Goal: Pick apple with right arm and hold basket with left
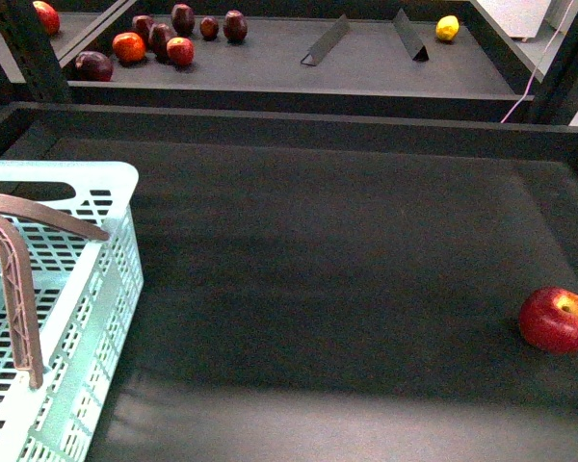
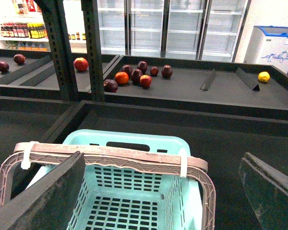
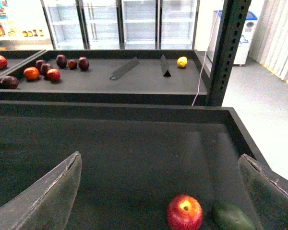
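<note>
Item: the basket (image 1: 77,179), pale mint-blue with slotted walls, stands in the near left corner of a dark matte tray (image 1: 318,289), its oval handle cut-out on the far wall. Item: the left gripper (image 1: 69,308), above the basket, its two dark grey fingers (image 1: 19,298) spread wide. Nothing is clamped between them. White zip ties (image 2: 183,164) bind the basket's brown handle. Item: the apple (image 1: 557,320), glossy red with a yellow patch at the stem, lies on the tray floor at the near right, well apart from the basket. Just beside it on the right lies a dark green fruit (image 3: 233,216). Item: the right gripper (image 3: 159,158), jaws wide apart and empty, hangs above the tray, with the apple nearer than its tips and untouched. Item: far shelf, holding maroon fruits (image 1: 183,17) at left and a lemon (image 1: 447,28) at right.
</note>
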You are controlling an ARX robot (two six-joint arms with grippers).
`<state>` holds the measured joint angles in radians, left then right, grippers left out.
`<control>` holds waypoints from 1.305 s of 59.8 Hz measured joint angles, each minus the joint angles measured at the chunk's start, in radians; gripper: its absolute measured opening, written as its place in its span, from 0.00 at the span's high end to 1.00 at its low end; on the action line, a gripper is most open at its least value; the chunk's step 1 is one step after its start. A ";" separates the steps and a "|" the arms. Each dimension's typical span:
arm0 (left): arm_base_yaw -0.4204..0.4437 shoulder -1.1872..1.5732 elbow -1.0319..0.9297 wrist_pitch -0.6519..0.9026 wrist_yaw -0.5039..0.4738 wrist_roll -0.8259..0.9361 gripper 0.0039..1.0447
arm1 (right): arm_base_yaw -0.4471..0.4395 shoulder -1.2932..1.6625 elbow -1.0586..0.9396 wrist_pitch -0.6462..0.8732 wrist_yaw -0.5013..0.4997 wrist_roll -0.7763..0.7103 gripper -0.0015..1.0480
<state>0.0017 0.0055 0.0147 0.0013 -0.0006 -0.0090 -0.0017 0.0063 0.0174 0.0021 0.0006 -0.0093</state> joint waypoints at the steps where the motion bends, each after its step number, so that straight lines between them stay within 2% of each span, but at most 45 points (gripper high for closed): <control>1: 0.000 0.000 0.000 0.000 0.000 0.000 0.06 | 0.000 0.000 0.000 0.000 0.000 0.000 0.08; 25: 0.000 0.001 0.000 -0.002 0.000 -0.005 0.06 | 0.000 0.000 0.000 0.000 0.000 0.000 0.08; 31: -0.003 0.162 0.103 -0.249 0.015 -0.230 0.06 | 0.000 0.000 0.000 0.000 0.000 0.001 0.08; 35: 0.014 0.247 0.122 -0.249 0.058 -0.387 0.06 | 0.000 -0.001 0.000 0.000 0.000 0.001 0.08; 43: 0.130 0.433 0.185 -0.107 0.233 -0.650 0.06 | 0.000 -0.001 0.000 0.000 0.000 0.001 0.08; 49: 0.211 0.611 0.238 0.022 0.308 -0.785 0.06 | 0.000 -0.001 0.000 0.000 0.000 0.002 0.08; 64: 0.315 1.077 0.282 0.315 0.348 -0.984 0.06 | 0.000 -0.001 0.000 0.000 0.000 0.002 0.08; 78: 0.320 1.405 0.434 0.449 0.340 -1.043 0.06 | 0.000 -0.001 0.000 0.000 0.000 0.002 0.08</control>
<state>0.3214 1.4101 0.4484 0.4503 0.3397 -1.0523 -0.0017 0.0055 0.0174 0.0017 0.0006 -0.0074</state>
